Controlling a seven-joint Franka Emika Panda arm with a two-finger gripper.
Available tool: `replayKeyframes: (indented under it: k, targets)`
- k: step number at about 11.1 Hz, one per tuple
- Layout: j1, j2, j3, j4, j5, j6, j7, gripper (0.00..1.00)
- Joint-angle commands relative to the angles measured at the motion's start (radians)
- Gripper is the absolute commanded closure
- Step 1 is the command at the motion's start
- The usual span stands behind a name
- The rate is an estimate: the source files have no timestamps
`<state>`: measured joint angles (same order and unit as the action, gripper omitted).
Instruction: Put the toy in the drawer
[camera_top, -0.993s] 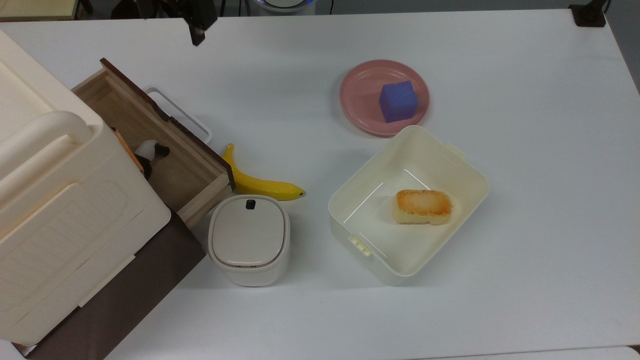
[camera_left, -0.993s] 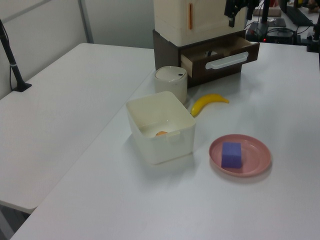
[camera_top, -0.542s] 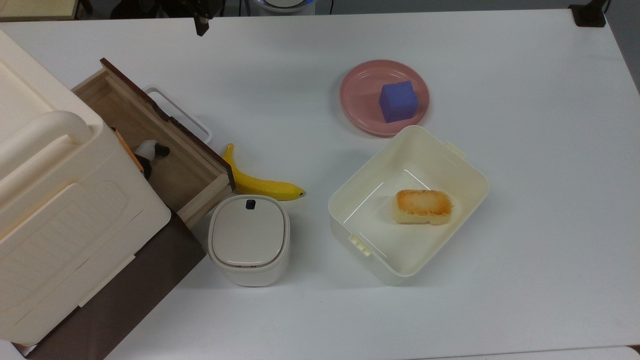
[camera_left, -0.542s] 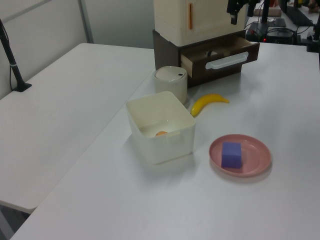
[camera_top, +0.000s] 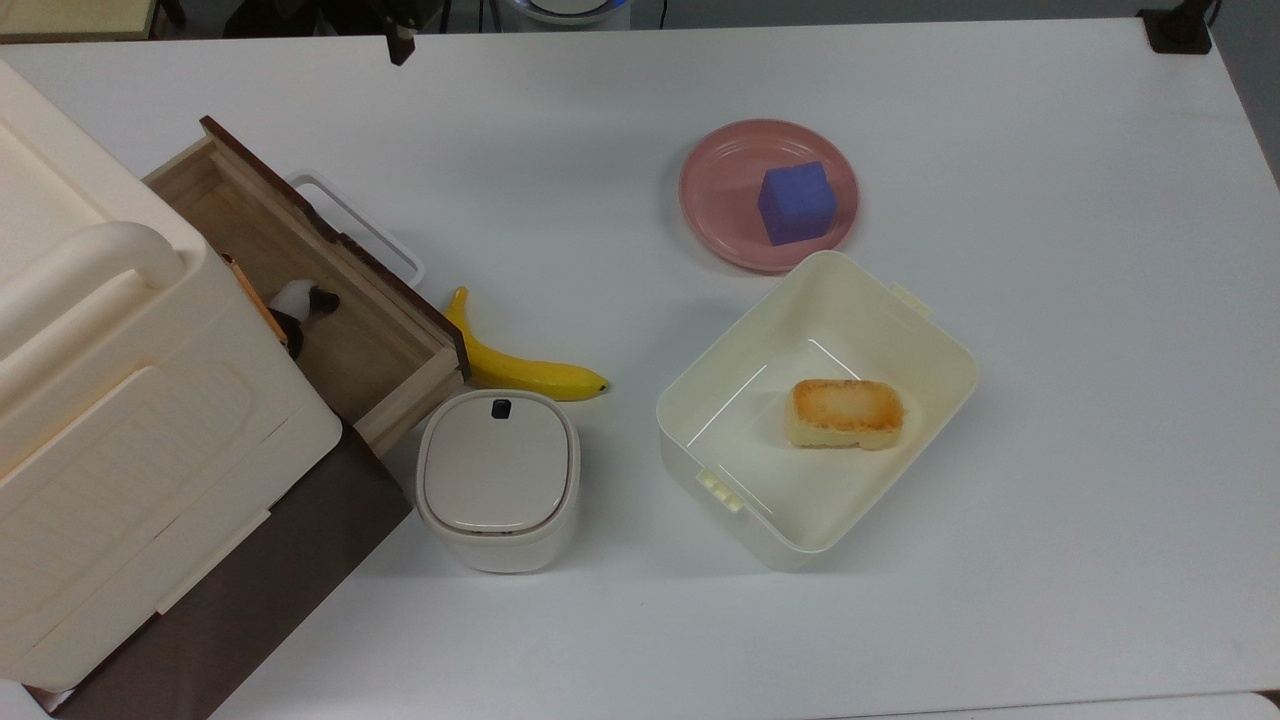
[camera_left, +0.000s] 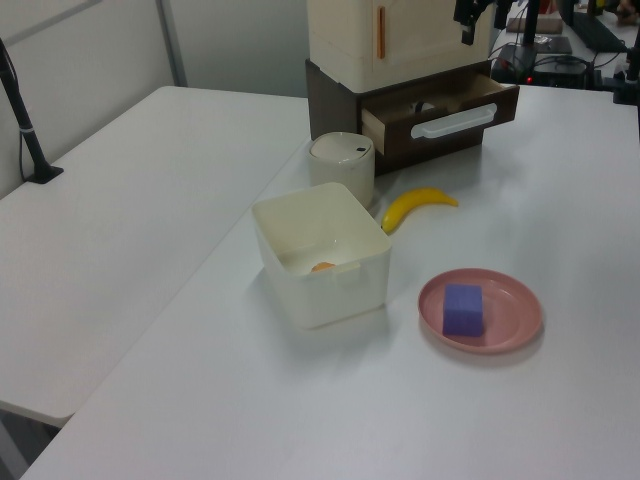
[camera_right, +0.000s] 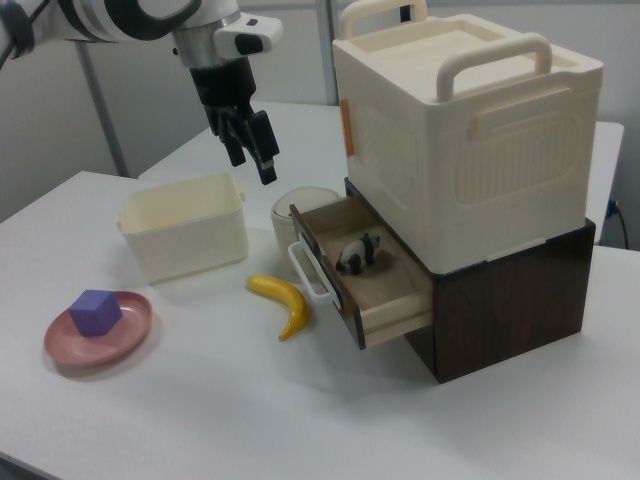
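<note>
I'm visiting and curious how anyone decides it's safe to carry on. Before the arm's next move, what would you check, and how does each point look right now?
1. Tiny black-and-white panda toy lies inside the light-wood drawer with the dark brown front: ok.
2. The end effector carries nothing: ok, its fingers are apart and bare.
3. The end effector is clear of the drawer: ok, raised well above the table.
4. The drawer's white loop handle is free to reach: ok.
5. Yellow banana lies close to the drawer front; touching or not: cannot tell.
6. The drawer is pushed in: not ok, it stands pulled out.
</note>
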<state>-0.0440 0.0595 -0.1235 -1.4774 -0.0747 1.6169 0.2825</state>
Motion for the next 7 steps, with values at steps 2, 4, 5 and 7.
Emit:
replayKeyframes:
  k: [2, 4, 5, 7]
  targets:
    - [-0.01, -0.01, -0.021, 0.029, 0.041, -0.037, -0.046, 0.0]
    - [-0.005, -0.01, -0.007, 0.022, 0.049, -0.034, -0.051, 0.0]
    - [-0.002, -0.01, -0.005, 0.019, 0.05, -0.026, -0.051, 0.0]
    - [-0.002, -0.006, 0.001, 0.019, 0.052, -0.025, -0.043, 0.0]
